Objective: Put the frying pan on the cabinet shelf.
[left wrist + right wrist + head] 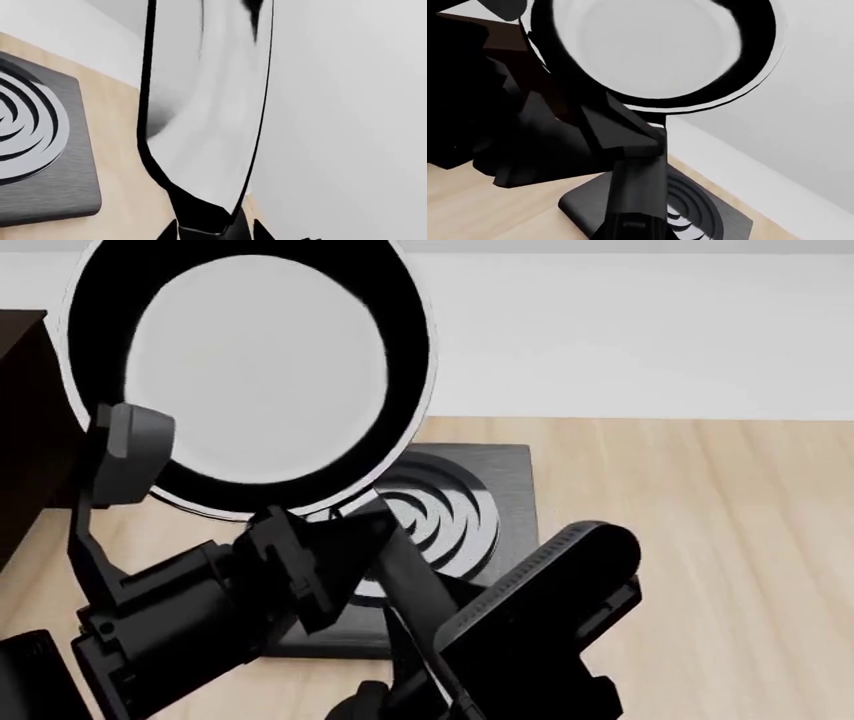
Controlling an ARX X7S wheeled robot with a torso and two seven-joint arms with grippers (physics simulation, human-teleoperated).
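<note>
The frying pan (254, 370) is in the air at the upper left of the head view, tilted up so its pale inner face looks at the camera. It shows edge-on in the left wrist view (207, 100) and face-on in the right wrist view (654, 45). My left gripper (314, 560) is shut on the black handle close to the pan's bowl (212, 231). My right gripper (630, 232) is shut on the far end of the handle. The near-black cabinet (20, 410) shows only as a dark side panel at the left edge. Its shelf board is out of view.
The square black burner plate (494, 480) with concentric rings lies on the pale wooden counter (694, 540) right under the pan and both arms. It also shows in the left wrist view (40, 150). A white wall runs behind the counter.
</note>
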